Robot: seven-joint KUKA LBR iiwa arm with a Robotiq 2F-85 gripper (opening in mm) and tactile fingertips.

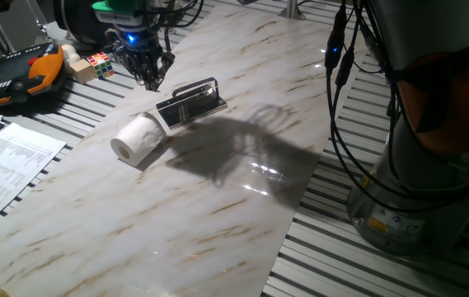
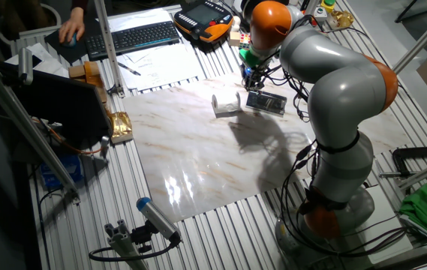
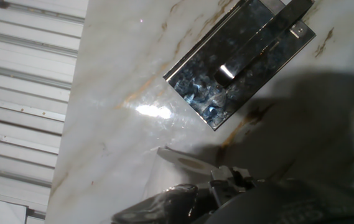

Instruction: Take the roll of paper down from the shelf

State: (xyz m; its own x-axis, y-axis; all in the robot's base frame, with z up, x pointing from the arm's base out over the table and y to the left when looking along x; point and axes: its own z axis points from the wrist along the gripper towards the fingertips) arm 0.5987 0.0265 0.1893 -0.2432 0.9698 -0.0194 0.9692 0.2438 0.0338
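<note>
Marble table (image 1: 218,231) foreground | roll of paper (image 1: 138,139) on its side, touching shelf (image 1: 191,103) | gripper (image 1: 150,77) above far edge, empty, grip state unclear

Hand cam: I'm seeing shelf (image 3: 239,62) lying flat on marble tabletop (image 3: 114,81), upper right, silver rail crossing it diagonally. Glare spot shining just left of shelf. Ribbed metal slats (image 3: 21,93) running along left edge. Dark gripper (image 3: 226,186) parts blurring bottom, jaw state unclear.

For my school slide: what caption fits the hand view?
Hand camera looks down on the empty shiny shelf on the marble table.
</note>
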